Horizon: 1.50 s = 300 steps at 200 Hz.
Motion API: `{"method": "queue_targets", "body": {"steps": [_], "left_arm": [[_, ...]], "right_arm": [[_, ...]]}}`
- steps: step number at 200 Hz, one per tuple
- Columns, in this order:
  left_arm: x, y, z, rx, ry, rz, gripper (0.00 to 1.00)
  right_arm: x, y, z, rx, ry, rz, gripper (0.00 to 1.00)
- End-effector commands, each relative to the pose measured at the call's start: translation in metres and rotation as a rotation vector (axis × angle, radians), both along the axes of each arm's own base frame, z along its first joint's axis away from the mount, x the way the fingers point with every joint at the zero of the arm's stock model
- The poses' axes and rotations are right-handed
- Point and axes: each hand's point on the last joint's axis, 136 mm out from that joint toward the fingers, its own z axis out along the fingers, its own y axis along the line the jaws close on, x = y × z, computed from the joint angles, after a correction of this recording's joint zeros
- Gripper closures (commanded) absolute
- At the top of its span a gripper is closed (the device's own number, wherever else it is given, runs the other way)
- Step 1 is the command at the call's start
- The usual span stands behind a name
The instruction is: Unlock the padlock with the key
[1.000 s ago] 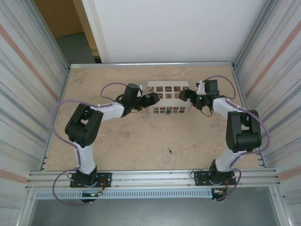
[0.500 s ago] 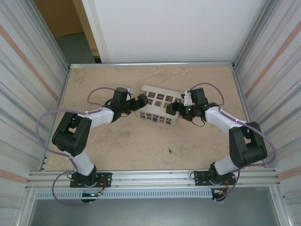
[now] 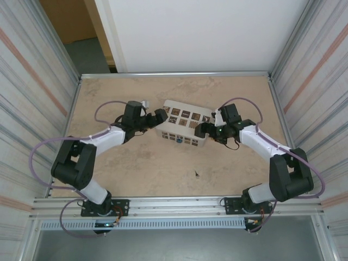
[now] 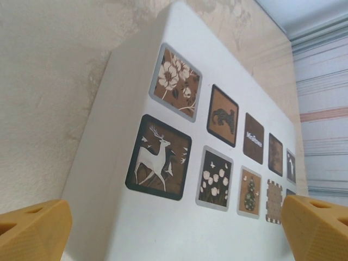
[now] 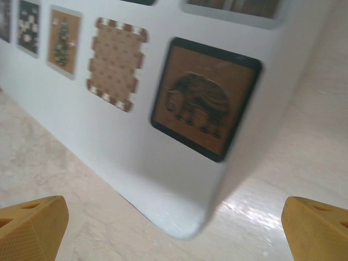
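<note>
The padlock (image 3: 178, 137) is a tiny teal-blue spot on the near side of a white box (image 3: 185, 126) with brown patterned squares, lying askew mid-table. My left gripper (image 3: 160, 117) is open at the box's left end; in the left wrist view its yellow fingertips (image 4: 32, 231) stand wide over the box top (image 4: 163, 228). At the right end my right gripper (image 3: 201, 129) is open too, its fingertips (image 5: 30, 225) spread on either side of the box's rounded corner (image 5: 185, 217). A tiny dark object (image 3: 196, 174) lies on the table, too small to tell whether it is the key.
The beige tabletop (image 3: 147, 168) is fenced by striped, curtain-like walls left and right (image 3: 32, 109) and a white panel at the back (image 3: 201, 32). Purple cables loop off both arms. The arm bases stand on a rail at the near edge.
The box has slid toward the near left and turned, its right end now nearer. Both grippers moved with it, staying at its ends with jaws wide.
</note>
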Motion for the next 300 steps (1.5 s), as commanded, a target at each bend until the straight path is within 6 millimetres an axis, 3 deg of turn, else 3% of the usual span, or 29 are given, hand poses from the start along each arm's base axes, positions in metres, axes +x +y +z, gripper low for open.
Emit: {"method": "queue_targets", "body": {"steps": [1,44,83,126,176,239,300], "left_arm": [[-0.014,0.015,0.015,0.051,-0.040,-0.002,0.01],[-0.056,0.031,0.031,0.041,-0.090,0.003,0.01],[-0.104,0.031,0.015,0.032,-0.070,0.008,0.01],[-0.135,0.028,-0.011,-0.024,0.002,0.040,0.01],[-0.149,0.022,-0.025,-0.008,0.037,0.029,0.01],[-0.151,0.024,-0.030,0.003,0.048,0.039,0.01],[-0.152,0.027,-0.033,0.015,0.056,0.050,0.01]], "right_arm": [[-0.013,-0.018,0.016,-0.089,-0.018,-0.022,0.01],[-0.069,-0.018,0.016,-0.087,0.070,0.013,0.12],[-0.121,-0.010,-0.007,-0.080,0.191,0.026,0.25],[-0.151,0.002,-0.031,-0.053,0.289,0.037,0.39],[-0.161,0.020,-0.048,-0.037,0.350,0.065,0.55],[-0.161,0.033,-0.066,-0.047,0.411,0.085,0.72],[-0.163,0.034,-0.077,-0.061,0.441,0.089,0.75]]}}
